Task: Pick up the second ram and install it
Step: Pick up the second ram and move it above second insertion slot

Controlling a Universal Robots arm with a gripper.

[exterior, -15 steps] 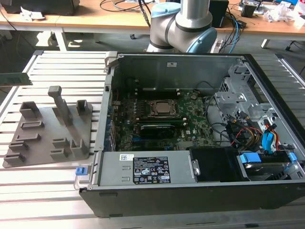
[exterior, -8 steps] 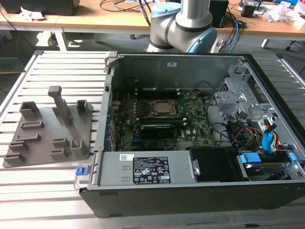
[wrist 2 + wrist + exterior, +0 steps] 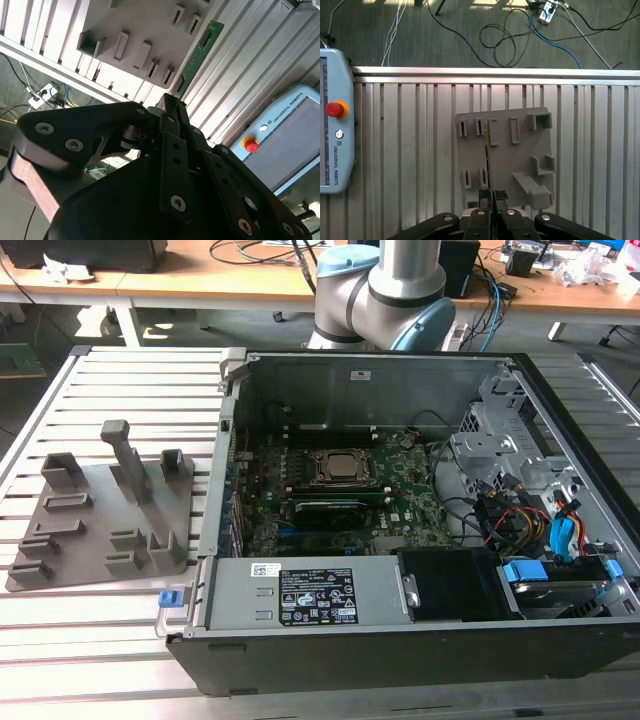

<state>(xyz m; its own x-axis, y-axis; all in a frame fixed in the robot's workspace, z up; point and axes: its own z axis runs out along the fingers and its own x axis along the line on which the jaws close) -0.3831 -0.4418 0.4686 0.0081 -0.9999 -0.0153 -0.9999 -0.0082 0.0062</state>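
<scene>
First wrist view — ram (image 3: 488, 155) held, edge-on.

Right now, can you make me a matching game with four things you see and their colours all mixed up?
Things:
1. second ram
2. slotted tray
3. round button
4. gripper

Colours:
A. red
B. black
C. green
D. grey

Pairs: 1-C, 2-D, 3-A, 4-B
</scene>
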